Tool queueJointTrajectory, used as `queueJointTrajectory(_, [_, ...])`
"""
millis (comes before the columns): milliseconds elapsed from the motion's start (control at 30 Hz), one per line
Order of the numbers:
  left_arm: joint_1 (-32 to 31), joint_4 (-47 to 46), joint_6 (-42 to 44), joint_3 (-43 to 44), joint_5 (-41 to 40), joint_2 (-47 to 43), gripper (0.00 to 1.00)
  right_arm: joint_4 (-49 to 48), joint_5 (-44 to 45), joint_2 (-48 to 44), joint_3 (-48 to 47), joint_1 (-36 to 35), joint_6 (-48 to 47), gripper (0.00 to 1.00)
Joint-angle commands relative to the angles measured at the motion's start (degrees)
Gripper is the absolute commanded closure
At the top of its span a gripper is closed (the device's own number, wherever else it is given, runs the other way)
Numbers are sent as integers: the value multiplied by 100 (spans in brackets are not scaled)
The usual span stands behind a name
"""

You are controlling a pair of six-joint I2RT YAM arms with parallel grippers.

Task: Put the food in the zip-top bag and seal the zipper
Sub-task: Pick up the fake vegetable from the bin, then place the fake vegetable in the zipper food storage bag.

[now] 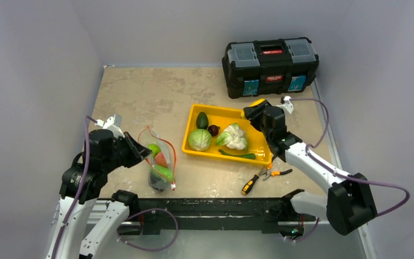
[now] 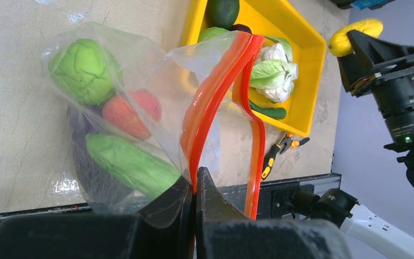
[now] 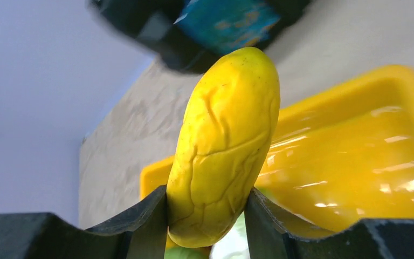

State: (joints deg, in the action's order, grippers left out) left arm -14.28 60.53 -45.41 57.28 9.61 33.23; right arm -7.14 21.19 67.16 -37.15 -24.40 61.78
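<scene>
The clear zip-top bag (image 1: 159,162) lies left of the yellow tray (image 1: 259,145). It holds green, orange-red and dark purple toy food (image 2: 124,156). My left gripper (image 2: 195,178) is shut on the bag's red-orange zipper (image 2: 207,102) and holds the mouth up and open. My right gripper (image 3: 207,208) is shut on a yellow toy food piece (image 3: 223,140) above the tray's far right corner; it also shows in the top view (image 1: 257,102). In the tray lie an avocado (image 1: 202,120), a green cabbage (image 1: 199,140), a dark red piece (image 1: 213,130), a cauliflower (image 1: 233,136) and a cucumber (image 1: 237,155).
A black toolbox (image 1: 270,66) stands at the back right. Pliers (image 1: 274,172) and a screwdriver (image 1: 250,184) lie in front of the tray, near the table's front edge.
</scene>
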Motion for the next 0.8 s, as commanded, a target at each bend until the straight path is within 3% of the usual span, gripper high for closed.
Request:
queueJointTrajectory(0, [-13, -232, -6, 60, 62, -29, 100, -739, -2225, 261, -992, -673, -2434, 97])
queueJointTrajectory(167, [-13, -235, -1, 57, 55, -14, 100, -834, -2890, 308, -1775, -2528, -3945, 96])
queueJointTrajectory(300, [-12, -181, 0, 56, 32, -52, 100, -1067, -4185, 346, -2095, -3125, -4160, 96])
queueJointTrajectory(433, [-13, -200, -3, 22, 25, -64, 100, -1322, -5330, 795, -2451, -3357, -3512, 91])
queueJointTrajectory(567, [-13, -211, -15, 38, 41, -46, 100, -425, -5035, 1439, -3107, -3389, -3095, 91])
queueJointTrajectory(767, [-13, -195, -5, 29, 53, -69, 100, 234, -4626, 1830, -3507, -3653, -3433, 91])
